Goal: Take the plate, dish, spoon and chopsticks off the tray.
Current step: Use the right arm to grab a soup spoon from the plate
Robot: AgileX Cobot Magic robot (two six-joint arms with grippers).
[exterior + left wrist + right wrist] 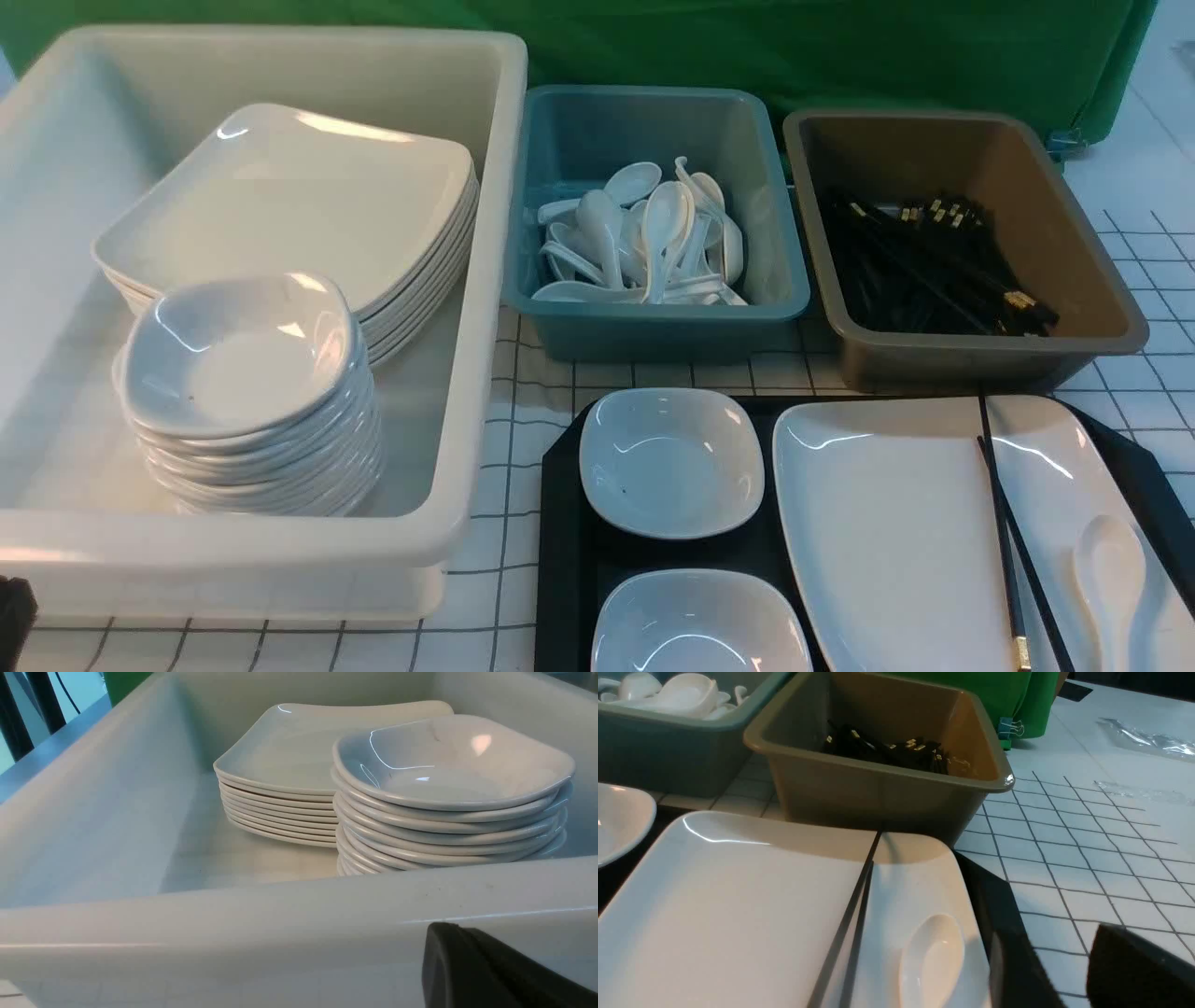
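**Left hand closed by the big tub, right hand beside the tray**

Our left hand (490, 970) has its fingers pressed together. It holds nothing. We see only a dark bit of it in the left wrist view. It sits just outside the near wall of the white tub (485, 280).

Two dark fingers of our right hand (1134, 970) show. Its fingers are partly apart. They are over the checked cloth (523, 392), just beside the right edge of the tray (565, 523).

The black tray lies on the cloth in front of us, a little to the right. The plate (887, 523) fills the right part of it. The chopsticks (993, 476) lie on the plate, with their thin ends pointing at the tubs and their gold ends near us. The spoon (1111, 569) lies on the plate too, just to the right of the chopsticks, with its bowl facing up. On the left part of the tray sit two small dishes, the far dish (670, 462) and the near dish (700, 625).

Inside the white tub on our left are a pile of big plates (308, 205) and a pile of small dishes (243, 364), side by side. Behind the tray, the teal tub (653, 327) holds many white spoons (644, 233). The brown tub (980, 359) next to it holds many black sticks (934, 261).
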